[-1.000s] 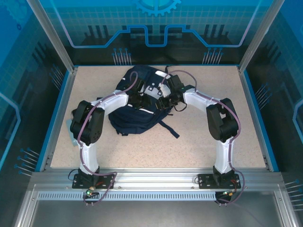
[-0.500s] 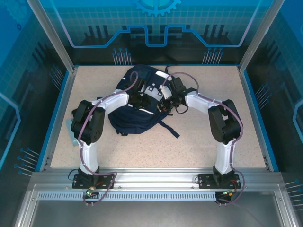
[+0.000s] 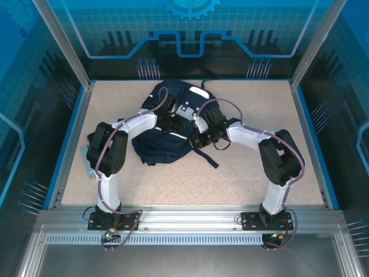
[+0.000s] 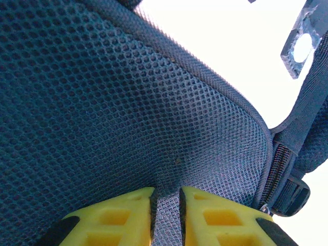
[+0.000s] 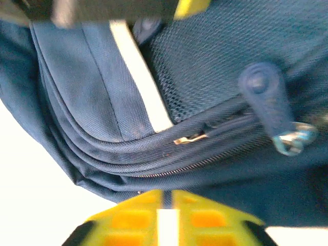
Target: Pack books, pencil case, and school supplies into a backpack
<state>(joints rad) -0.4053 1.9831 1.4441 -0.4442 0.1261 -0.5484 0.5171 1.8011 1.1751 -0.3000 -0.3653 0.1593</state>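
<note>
The navy backpack [image 3: 164, 144] lies in the middle of the table, its white patches [image 3: 185, 108] turned up. My left gripper [image 3: 173, 122] is over its upper middle. In the left wrist view the left gripper [image 4: 166, 197] is shut on a fold of the backpack's dark mesh [image 4: 128, 102]. My right gripper [image 3: 198, 140] is at the backpack's right side. In the right wrist view the right gripper [image 5: 167, 197] has its tips at the lower edge of the backpack [image 5: 92, 77], jaws a narrow slit apart with nothing pinched. Books, pencil case and school supplies are out of view.
A white stripe [image 5: 141, 82], a zipper line [image 5: 205, 156] and a blue zipper pull [image 5: 264, 97] run across the right wrist view. A dark strap [image 3: 207, 157] trails toward the near right. Something pale [image 3: 87, 168] lies partly under the left arm's elbow. A blue rim [image 3: 311, 133] edges the table.
The right arm has swung its elbow out to the right, and its gripper has slid nearer along the backpack's right side. The left arm holds still.
</note>
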